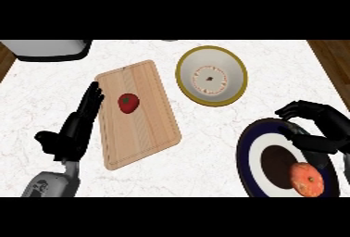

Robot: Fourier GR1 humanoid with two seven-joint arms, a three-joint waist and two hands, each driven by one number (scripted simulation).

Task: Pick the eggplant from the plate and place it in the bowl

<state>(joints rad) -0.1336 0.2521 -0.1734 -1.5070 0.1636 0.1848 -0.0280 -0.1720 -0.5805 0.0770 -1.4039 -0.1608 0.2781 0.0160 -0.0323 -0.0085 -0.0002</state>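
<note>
An orange-red item, apparently a fruit (307, 179), is lying on the dark centre of the plate (254, 159), a blue-rimmed plate with a white ring sitting at the counter's (205, 139) near right corner. The right hand (315, 125) is hovering over the plate's far right rim, its fingers curling downward close to the eggplant. The bowl (236, 74), white inside with a yellow rim, is standing toward the counter's far edge, right of the middle. Just left of it a wooden cutting board (143, 134) is lying at a tilt, carrying a red tomato (128, 102) on its far half. The left hand (77, 127) is resting open along the board's left edge, fingers straight. A grey appliance (48, 48) is sitting at the far left corner.
</note>
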